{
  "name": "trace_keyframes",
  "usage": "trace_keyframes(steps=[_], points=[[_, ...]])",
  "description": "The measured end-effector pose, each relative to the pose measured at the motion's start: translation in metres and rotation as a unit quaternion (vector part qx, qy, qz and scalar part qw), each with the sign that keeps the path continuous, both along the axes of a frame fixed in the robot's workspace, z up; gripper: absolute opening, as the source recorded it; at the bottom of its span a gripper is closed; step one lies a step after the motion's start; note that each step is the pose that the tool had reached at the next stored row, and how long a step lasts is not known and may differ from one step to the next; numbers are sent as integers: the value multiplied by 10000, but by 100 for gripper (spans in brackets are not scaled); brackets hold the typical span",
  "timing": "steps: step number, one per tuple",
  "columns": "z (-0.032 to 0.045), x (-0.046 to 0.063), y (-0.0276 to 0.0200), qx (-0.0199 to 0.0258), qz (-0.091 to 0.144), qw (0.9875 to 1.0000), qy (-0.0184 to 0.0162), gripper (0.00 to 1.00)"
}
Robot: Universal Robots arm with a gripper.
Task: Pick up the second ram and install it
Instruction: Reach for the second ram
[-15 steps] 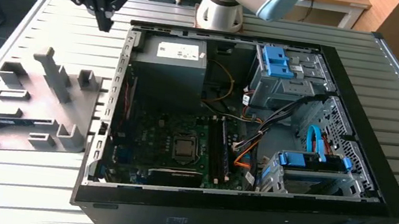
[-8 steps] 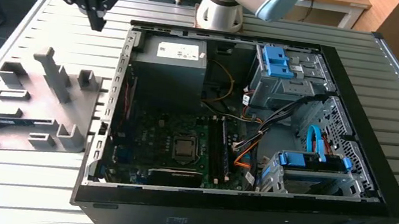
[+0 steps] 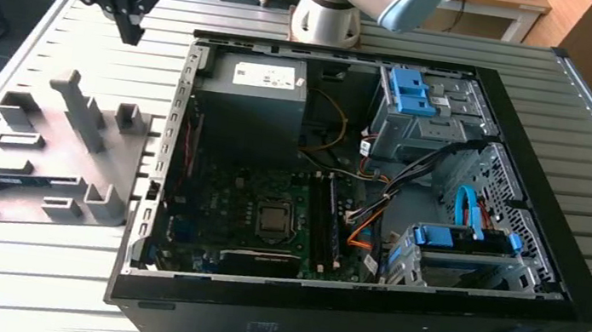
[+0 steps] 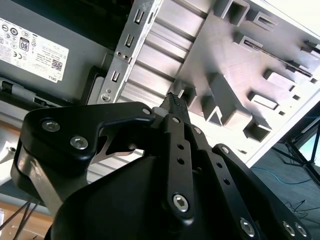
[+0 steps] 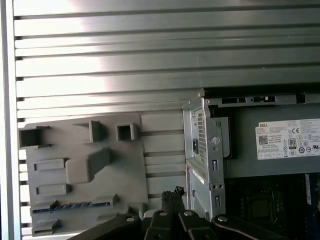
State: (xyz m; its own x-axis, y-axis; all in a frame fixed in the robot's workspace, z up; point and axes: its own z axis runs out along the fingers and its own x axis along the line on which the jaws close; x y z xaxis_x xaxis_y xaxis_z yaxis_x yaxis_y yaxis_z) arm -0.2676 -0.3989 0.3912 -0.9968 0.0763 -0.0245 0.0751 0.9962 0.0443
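Observation:
The second ram lies on edge in a long slot of the grey holder tray, a thin dark stick with a bluish sheen. In the exterior view this ram sits toward the near part of the tray, at the exterior view's left. My gripper hangs high above the table past the tray's far end, close to the computer case's far corner. Its fingers are pressed together and hold nothing, as both wrist views show. The ram is well away from the fingertips.
The open computer case fills the middle of the slatted table, with the power supply, motherboard, upright memory slots and blue drive brackets. Tall grey blocks rise from the tray.

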Motion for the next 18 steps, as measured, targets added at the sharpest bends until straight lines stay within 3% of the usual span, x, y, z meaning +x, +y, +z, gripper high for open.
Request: trace_keyframes(steps=[18], points=[[-12,-309,0,0,0,10000,0,10]])
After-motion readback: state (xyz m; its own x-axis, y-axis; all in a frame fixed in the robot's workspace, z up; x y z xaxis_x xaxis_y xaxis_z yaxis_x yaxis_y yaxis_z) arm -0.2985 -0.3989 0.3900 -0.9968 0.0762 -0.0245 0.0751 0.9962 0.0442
